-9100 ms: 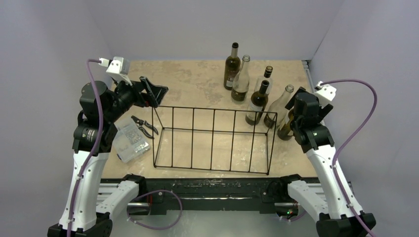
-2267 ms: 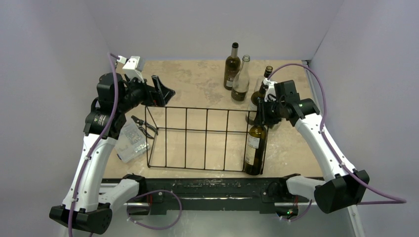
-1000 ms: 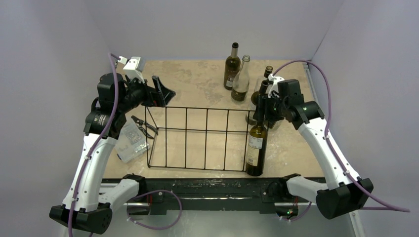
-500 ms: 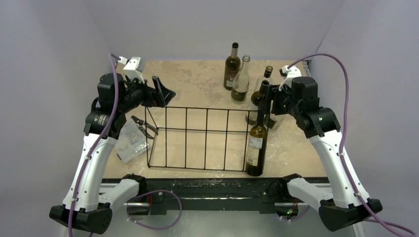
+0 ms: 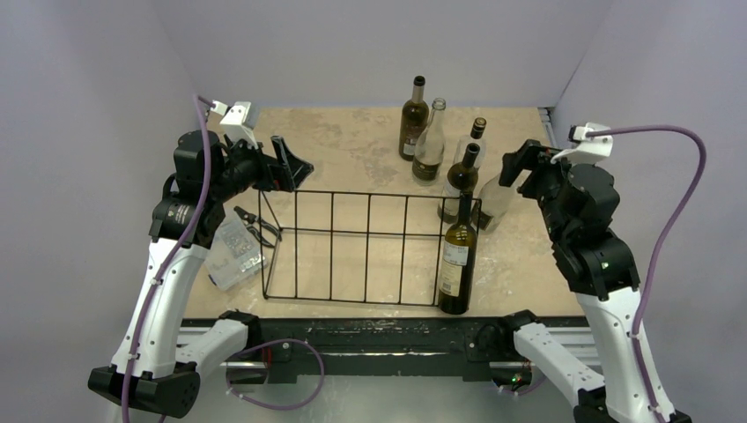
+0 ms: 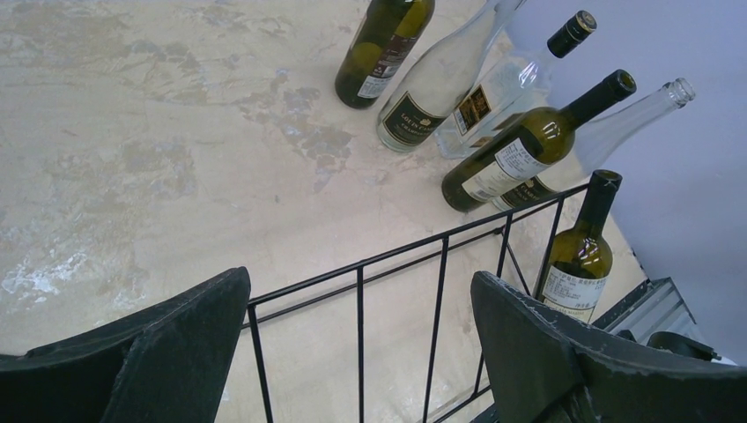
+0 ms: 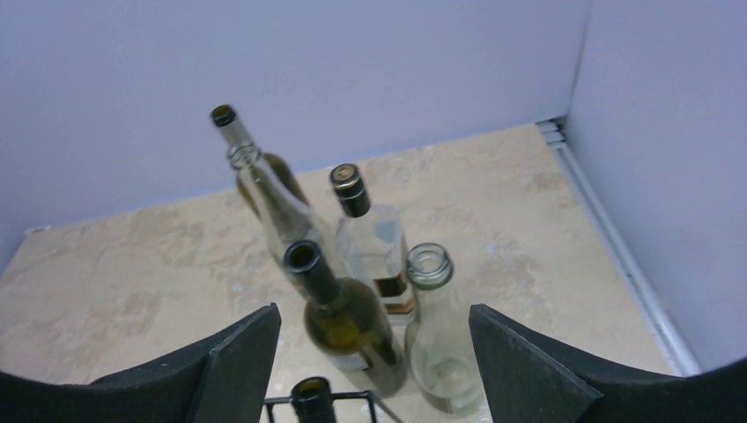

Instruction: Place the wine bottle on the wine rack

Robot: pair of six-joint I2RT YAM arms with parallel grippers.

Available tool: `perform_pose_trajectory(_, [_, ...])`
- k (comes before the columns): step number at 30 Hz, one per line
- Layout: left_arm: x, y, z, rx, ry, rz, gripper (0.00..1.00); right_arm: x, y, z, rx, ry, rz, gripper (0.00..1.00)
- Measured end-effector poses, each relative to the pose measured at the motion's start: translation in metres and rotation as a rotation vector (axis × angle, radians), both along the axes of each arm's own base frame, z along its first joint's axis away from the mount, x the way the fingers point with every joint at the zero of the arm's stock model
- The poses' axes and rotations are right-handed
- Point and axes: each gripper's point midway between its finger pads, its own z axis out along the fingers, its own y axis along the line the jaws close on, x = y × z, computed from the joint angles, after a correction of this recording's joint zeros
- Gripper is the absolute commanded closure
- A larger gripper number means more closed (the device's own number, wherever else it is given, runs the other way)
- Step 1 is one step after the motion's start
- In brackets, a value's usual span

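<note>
1. Right gripper (image 5: 518, 167): jaws spread wide with nothing between them. It hangs in the air, clear of every bottle.
2. Wine bottle (image 5: 456, 264): dark glass, pale label, upright in the rightmost section of the wine rack (image 5: 370, 251). It sits below the right gripper and toward its inner side, well apart from the fingers (image 7: 238, 352). In the right wrist view its open mouth shows at the bottom edge, under the gap between the 2 fingers.
3. Ahead of and below the right gripper, 5 more bottles stand on the table (image 5: 352, 141), outside the rack.
   - Nearest are the green bottle (image 5: 460, 181) and the open clear bottle (image 5: 495, 198).
   - Just past them is the capped clear bottle (image 5: 473, 139).
   - Farthest are the tall clear bottle (image 5: 429, 145) and the dark back bottle (image 5: 412, 119).
4. Left gripper (image 5: 291, 167): jaws wide, holding nothing. It hovers at the rack's far-left corner. In the left wrist view the top rail runs beneath the gap between its fingers. I cannot tell if it touches the wire.
5. From the left gripper, the racked bottle stands at the opposite end of the rack, well apart.
6. Below the left gripper, back toward its arm, a clear plastic box (image 5: 231, 251) and black pliers (image 5: 257, 225) lie beside the rack's left end, outside the wire.
</note>
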Motion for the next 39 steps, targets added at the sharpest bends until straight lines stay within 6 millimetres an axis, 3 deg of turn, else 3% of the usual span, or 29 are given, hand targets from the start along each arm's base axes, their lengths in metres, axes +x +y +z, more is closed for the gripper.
perform_pose_trajectory(3, [0.0, -0.001, 0.0, -0.007, 0.004, 0.0, 0.04, 0.004, -0.017, 0.007, -0.002, -0.035, -0.105, 0.08])
perform_pose_trajectory(7, [-0.002, -0.003, 0.001, -0.016, 0.008, -0.01, 0.04, 0.015, -0.028, 0.0, -0.023, -0.017, -0.188, 0.04])
perform_pose_trajectory(15, [-0.005, -0.003, 0.004, -0.02, -0.001, -0.014, 0.04, 0.051, -0.024, -0.052, -0.084, 0.129, -0.224, 0.03])
perform_pose_trajectory(22, [-0.008, -0.002, 0.007, -0.022, -0.014, -0.013, 0.04, 0.061, -0.027, -0.081, -0.094, 0.191, -0.243, 0.11])
perform_pose_trajectory(30, [-0.008, -0.003, 0.007, -0.023, -0.014, -0.015, 0.04, 0.068, -0.034, -0.097, -0.073, 0.202, -0.261, 0.23])
perform_pose_trajectory(39, [-0.009, -0.004, 0.008, -0.023, -0.014, -0.021, 0.04, 0.077, -0.026, -0.114, -0.046, 0.207, -0.225, 0.32])
